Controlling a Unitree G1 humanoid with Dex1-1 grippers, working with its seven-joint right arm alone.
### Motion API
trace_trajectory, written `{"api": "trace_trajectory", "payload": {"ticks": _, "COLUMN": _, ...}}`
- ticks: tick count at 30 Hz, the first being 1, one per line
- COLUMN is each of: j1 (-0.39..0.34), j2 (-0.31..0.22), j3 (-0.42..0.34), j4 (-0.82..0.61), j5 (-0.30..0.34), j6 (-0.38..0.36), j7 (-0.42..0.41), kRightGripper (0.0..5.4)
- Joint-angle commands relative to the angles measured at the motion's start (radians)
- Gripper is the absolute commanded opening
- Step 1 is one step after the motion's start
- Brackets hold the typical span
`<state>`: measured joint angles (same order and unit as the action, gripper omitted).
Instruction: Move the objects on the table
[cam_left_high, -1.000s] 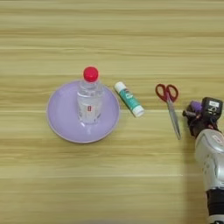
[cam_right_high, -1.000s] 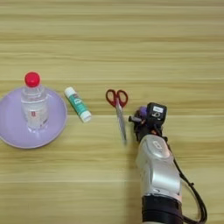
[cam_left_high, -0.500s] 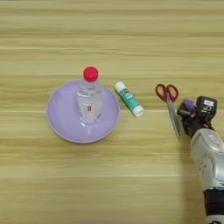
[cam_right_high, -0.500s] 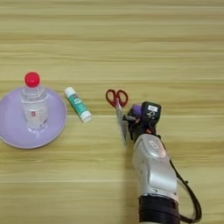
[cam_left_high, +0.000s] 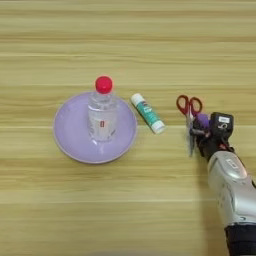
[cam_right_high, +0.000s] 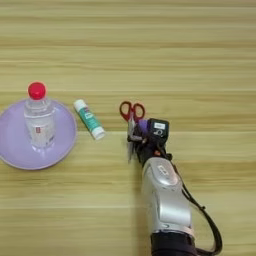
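Silver forearm reaches up-table, its gripper (cam_right_high: 141, 137) apparently clamping the purple block (cam_left_high: 202, 120) over the scissors (cam_left_high: 189, 112).

Red-capped bottle (cam_left_high: 102, 115), lilac plate (cam_left_high: 70, 137)

Clear bottle with red cap (cam_left_high: 102, 115) upright on lilac plate (cam_left_high: 67, 140), glue stick (cam_left_high: 147, 113) beside it, my gripper (cam_left_high: 200, 131) over the red-handled scissors (cam_left_high: 189, 112), purple block (cam_left_high: 202, 120) at my fingers.

I see the clear bottle (cam_left_high: 102, 116) with its red cap standing upright on the lilac plate (cam_left_high: 70, 142). The glue stick (cam_left_high: 147, 113) lies diagonally just right of it. The red-handled scissors (cam_left_high: 189, 111) lie further right, the purple block (cam_left_high: 202, 120) touching them, on the wooden surface (cam_left_high: 128, 50).
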<state>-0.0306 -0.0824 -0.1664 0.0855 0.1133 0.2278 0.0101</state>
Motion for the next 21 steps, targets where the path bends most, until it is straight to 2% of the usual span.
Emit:
{"api": "trace_trajectory", "payload": {"ticks": 1, "j1": -0.040, "j2": -0.014, "j3": 0.017, "j4": -0.057, "j5": -0.027, "j6": -0.073, "j7": 0.003, "kRightGripper": 1.42}}
{"api": "trace_trajectory", "payload": {"ticks": 10, "j1": -0.035, "j2": -0.011, "j3": 0.035, "j4": -0.078, "j5": -0.067, "j6": -0.133, "j7": -0.008, "kRightGripper": 1.42}}
{"api": "trace_trajectory", "payload": {"ticks": 21, "j1": -0.026, "j2": 0.018, "j3": 0.099, "j4": -0.123, "j5": -0.055, "j6": -0.153, "j7": 0.046, "kRightGripper": 1.42}}
